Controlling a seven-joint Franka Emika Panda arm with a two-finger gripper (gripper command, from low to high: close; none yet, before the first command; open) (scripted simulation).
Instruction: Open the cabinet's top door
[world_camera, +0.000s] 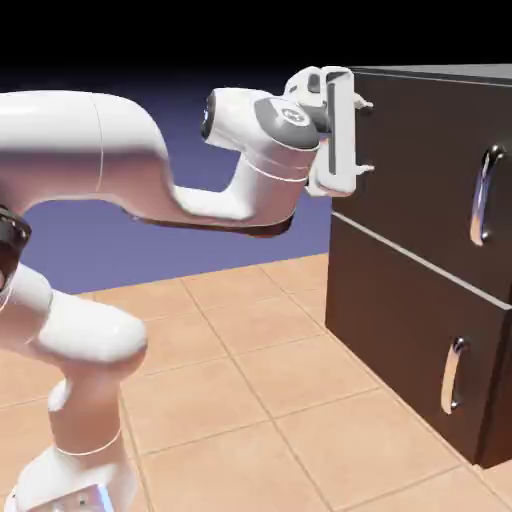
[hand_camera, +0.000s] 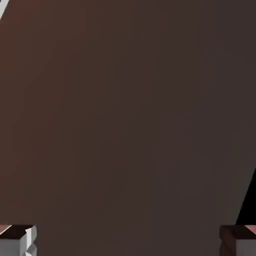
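Two front panels make up the face of the cabinet (world_camera: 400, 270), a large, boxy, dark brown piece standing at the exterior view's right. The top door (world_camera: 415, 160) is the upper and taller of them, above a pale seam (world_camera: 420, 258) that slants down toward the exterior view's right, and it sits closed, in line with the lower panel (world_camera: 400, 330). Its long silver handle (world_camera: 483, 195) bows outward and runs nearly upright near the door's edge at the exterior view's right; a shorter silver handle (world_camera: 453, 375) (much the same curve, only smaller) sits on the lower panel.

The white arm (world_camera: 80, 145) reaches across from the exterior view's left, and its pincer (world_camera: 366, 137) is spread wide, with nothing pinched between the tips. One tip is above the other in the exterior view, both pointing at the top door near its edge at the exterior view's left, well apart from the long handle. Whether they touch the cabinet (the gap is too small to judge) I cannot tell.

Dark brown surface fills most of the hand view, with a pale sliver at the top left corner and a black wedge at the lower right. Tan square tiles (world_camera: 230, 370) cover the floor beside the cabinet.
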